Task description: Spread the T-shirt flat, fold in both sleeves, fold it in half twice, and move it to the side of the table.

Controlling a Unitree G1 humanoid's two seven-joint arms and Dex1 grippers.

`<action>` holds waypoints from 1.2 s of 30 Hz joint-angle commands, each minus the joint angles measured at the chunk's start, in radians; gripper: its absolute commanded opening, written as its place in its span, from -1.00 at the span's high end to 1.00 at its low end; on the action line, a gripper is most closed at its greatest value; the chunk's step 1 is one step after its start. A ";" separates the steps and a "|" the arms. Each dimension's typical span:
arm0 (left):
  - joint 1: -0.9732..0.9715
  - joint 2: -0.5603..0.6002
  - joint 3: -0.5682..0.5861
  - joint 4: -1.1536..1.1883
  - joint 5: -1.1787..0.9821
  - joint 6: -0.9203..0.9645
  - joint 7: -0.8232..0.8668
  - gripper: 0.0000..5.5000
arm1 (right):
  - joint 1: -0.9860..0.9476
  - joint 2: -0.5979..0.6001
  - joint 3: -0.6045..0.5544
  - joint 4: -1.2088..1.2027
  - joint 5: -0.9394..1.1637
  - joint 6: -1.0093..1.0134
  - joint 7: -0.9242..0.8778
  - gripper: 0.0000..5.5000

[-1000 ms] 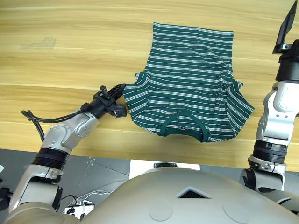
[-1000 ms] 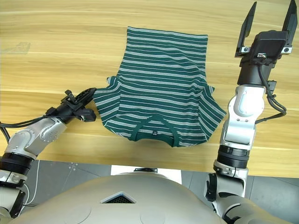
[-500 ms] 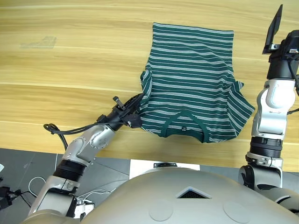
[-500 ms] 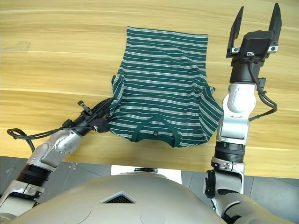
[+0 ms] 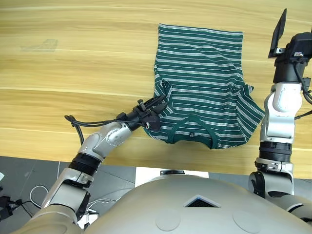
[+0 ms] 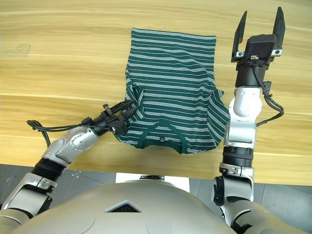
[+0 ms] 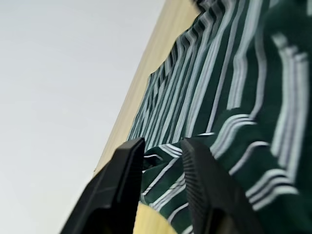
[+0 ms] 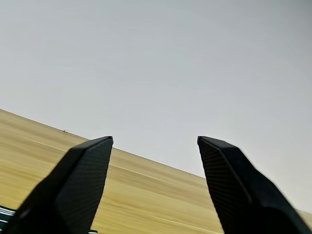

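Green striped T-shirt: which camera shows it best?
Right eye view: the whole green striped T-shirt lies mid-frame. Left eye view shows the same. Left wrist view catches bunched fabric up close; right wrist view, a sliver.

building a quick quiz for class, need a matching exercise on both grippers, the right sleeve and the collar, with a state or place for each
1 left gripper
2 right gripper
3 right sleeve
4 collar

A spread on the table
B open, empty
C opening at the left sleeve
D toward the table's near edge

Pairs: 1-C, 2-B, 3-A, 4-D
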 commanded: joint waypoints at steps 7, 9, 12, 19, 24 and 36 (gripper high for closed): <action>0.169 0.038 -0.018 0.031 0.010 0.045 -0.034 -0.06 | -0.073 -0.020 0.052 0.085 -0.012 -0.024 0.027 -0.17; 0.169 0.011 0.032 -0.012 -0.056 0.044 -0.001 -0.06 | -0.058 -0.060 0.033 0.076 -0.009 -0.029 0.049 -0.17; 0.139 -0.042 0.084 -0.045 -0.118 0.039 0.031 -0.06 | 0.010 -0.150 -0.018 0.036 -0.017 -0.044 0.080 -0.17; 0.135 -0.127 0.161 -0.175 -0.264 0.001 0.041 -0.06 | 0.357 -0.326 -0.188 -0.070 -0.147 -0.118 0.090 -0.17; 0.166 -0.207 0.196 -0.216 -0.353 -0.014 0.049 -0.06 | 0.611 -0.371 -0.227 -0.045 -0.297 -0.179 0.052 -0.17; 0.269 -0.230 0.262 -0.204 -0.273 0.014 0.055 -0.06 | 0.727 -0.528 -0.155 0.089 -0.390 -0.322 0.088 -0.17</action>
